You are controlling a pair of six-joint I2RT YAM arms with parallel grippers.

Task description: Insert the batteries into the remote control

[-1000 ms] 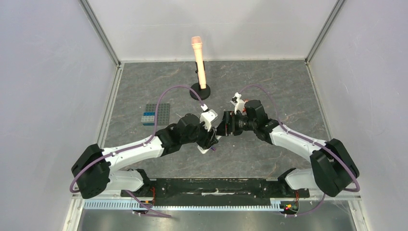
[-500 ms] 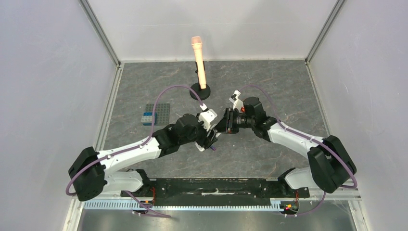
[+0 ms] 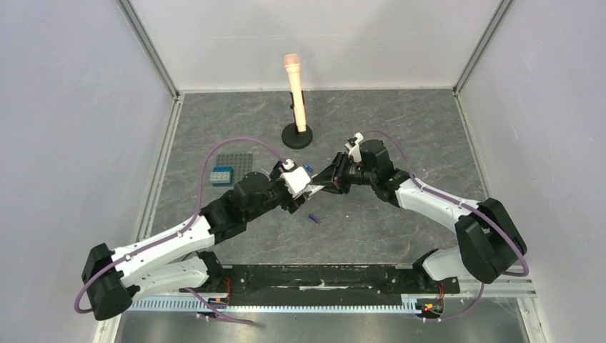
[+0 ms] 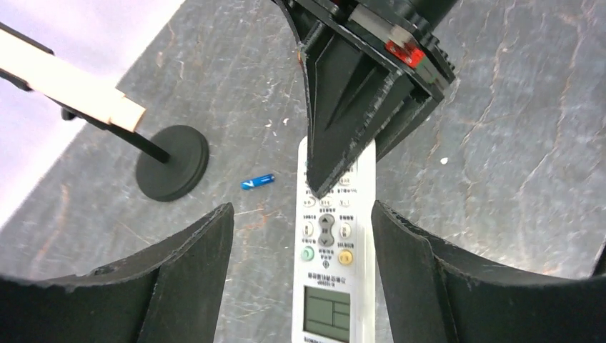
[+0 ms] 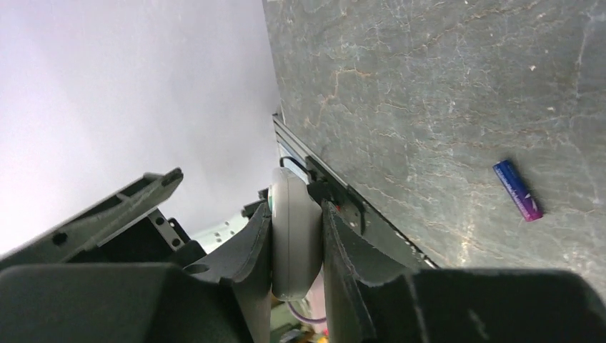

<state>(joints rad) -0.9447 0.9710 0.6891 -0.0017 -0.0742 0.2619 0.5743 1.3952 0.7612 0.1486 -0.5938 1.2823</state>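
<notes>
1 batt (image 4: 257,181) nr mic-stand base (image 4: 171,163)

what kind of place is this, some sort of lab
Probably a robot test cell: plain white walls box in a grey tabletop, and a left arm and right arm are bolted at its near edge.

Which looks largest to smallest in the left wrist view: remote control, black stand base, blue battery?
1. remote control, though nearer the camera, so its lead is unsure.
2. black stand base.
3. blue battery, clearly smallest.
</notes>
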